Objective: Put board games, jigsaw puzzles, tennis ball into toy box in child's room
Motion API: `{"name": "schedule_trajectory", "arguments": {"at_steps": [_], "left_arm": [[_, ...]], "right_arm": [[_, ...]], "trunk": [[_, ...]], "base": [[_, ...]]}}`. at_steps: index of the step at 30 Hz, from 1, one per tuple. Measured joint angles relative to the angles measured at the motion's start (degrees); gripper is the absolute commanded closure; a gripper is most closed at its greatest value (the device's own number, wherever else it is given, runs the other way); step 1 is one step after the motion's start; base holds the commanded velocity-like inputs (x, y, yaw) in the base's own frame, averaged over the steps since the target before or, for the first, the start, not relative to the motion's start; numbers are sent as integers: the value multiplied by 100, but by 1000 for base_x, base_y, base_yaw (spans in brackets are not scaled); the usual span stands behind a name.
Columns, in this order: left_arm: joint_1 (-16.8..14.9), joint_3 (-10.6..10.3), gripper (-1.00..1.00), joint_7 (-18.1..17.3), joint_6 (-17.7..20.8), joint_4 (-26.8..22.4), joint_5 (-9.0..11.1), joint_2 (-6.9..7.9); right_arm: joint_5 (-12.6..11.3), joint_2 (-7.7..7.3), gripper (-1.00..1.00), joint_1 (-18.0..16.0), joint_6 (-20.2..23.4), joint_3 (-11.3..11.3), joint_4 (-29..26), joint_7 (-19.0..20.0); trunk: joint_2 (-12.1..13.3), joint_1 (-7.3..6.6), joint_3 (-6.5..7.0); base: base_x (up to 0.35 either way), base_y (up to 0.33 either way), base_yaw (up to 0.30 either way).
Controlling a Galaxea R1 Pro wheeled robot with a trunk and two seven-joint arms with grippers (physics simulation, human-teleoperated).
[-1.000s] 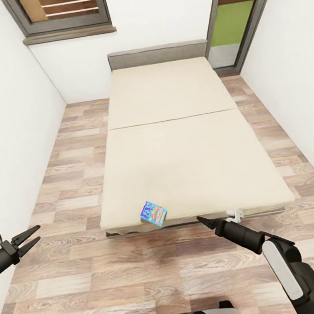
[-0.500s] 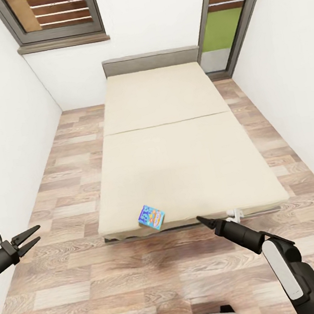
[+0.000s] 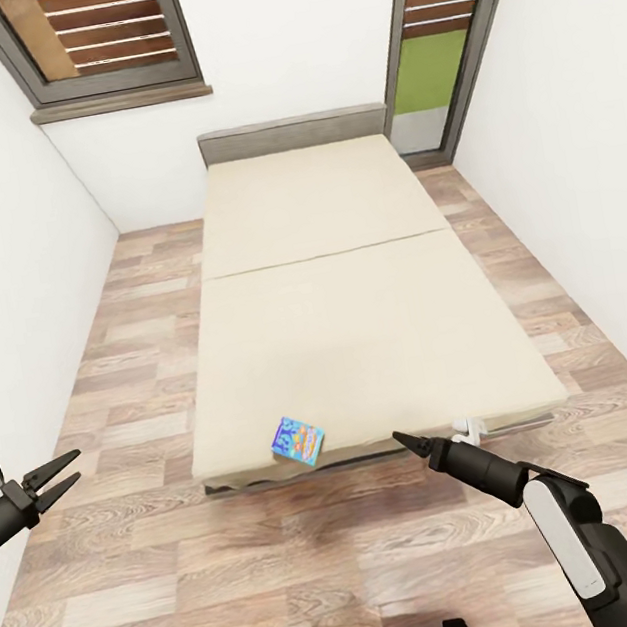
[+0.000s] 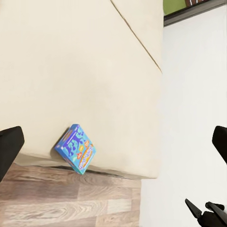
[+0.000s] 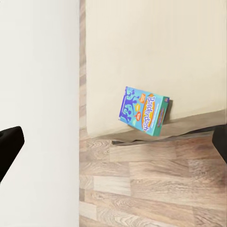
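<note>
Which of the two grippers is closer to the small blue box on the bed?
The right gripper. It hangs just off the bed's foot edge near the blue box; the left gripper is farther away, beside the wall.

Open plank floor [image 3: 320, 545] between both end effectors and the bed [image 3: 359, 347] foot; mattress top bare except blue board game [image 3: 297, 442] at near edge; walls close either side.

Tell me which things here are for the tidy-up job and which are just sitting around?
For the job:
- the small blue board game, lying at the foot end of the bed
- the left gripper, open and holding nothing
- the right gripper, holding nothing

Just there:
- the windows
- the wood-plank floor
- the white walls
</note>
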Motion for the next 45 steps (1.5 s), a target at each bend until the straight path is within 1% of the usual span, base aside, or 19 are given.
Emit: {"name": "schedule_trajectory", "arguments": {"at_steps": [10,21,26,31,37,39,43,45], "left_arm": [[0,-3,-100,12,1,-2,-1,0],[1,-4,-100,9,1,-1,1,0],[1,-5,-100,8,1,0,2,0],[2,-2,-100,9,1,-1,2,0],[2,-1,-100,3,0,-1,2,0],[2,-2,-100,2,0,-1,2,0],[2,0,-100,1,0,-1,2,0],[2,-1,-100,1,0,-1,2,0]], "right_arm": [[-1,-1,-100,0,-1,1,2,-6],[0,0,-100,-1,-2,0,3,-4],[1,0,-100,-1,-29,3,1,-6],[4,0,-100,-1,-180,9,4,-6],[5,0,-100,-1,-209,14,5,-6],[5,0,-100,-1,-211,40,5,-6],[10,0,-100,-1,-221,234,13,-7],[12,0,-100,-1,-234,292,18,-12]], "trunk": [[0,-1,89],[0,0,189],[0,0,236],[0,0,284],[0,0,341],[0,0,360],[0,0,399],[0,0,418]], "base": [[57,135,-71],[26,29,-44],[1,8,13],[0,1,73],[0,0,89],[0,0,91],[0,0,92],[0,0,92]]}}
